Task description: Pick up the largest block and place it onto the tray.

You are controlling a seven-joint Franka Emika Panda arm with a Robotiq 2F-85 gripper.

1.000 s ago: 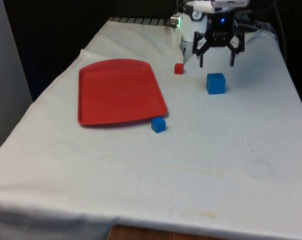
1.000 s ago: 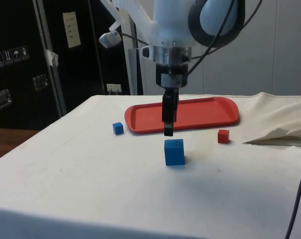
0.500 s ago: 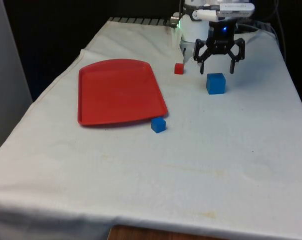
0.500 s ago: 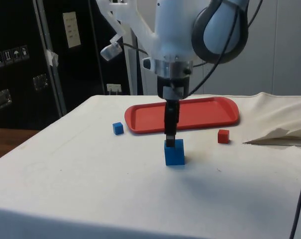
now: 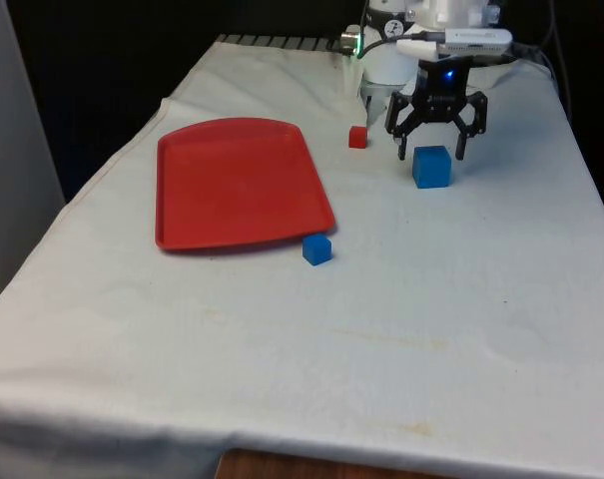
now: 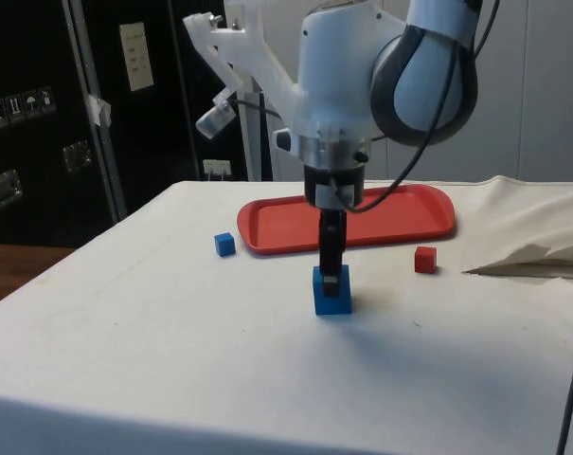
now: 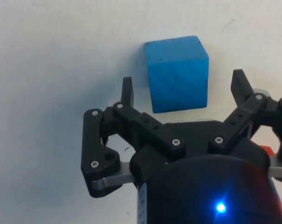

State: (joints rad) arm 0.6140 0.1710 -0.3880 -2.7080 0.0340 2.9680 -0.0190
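End effector (image 5: 432,155) open, fingers straddling the largest blue block (image 5: 431,167) to clamp it, red tray (image 5: 237,183) at its 9 o'clock in front view.

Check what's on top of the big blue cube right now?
Nothing rests on the large blue foam cube. The black two-finger pincer sits open just over it, one finger either side, not touching in the wrist view. In the side view a finger covers part of the cube's upper edge.
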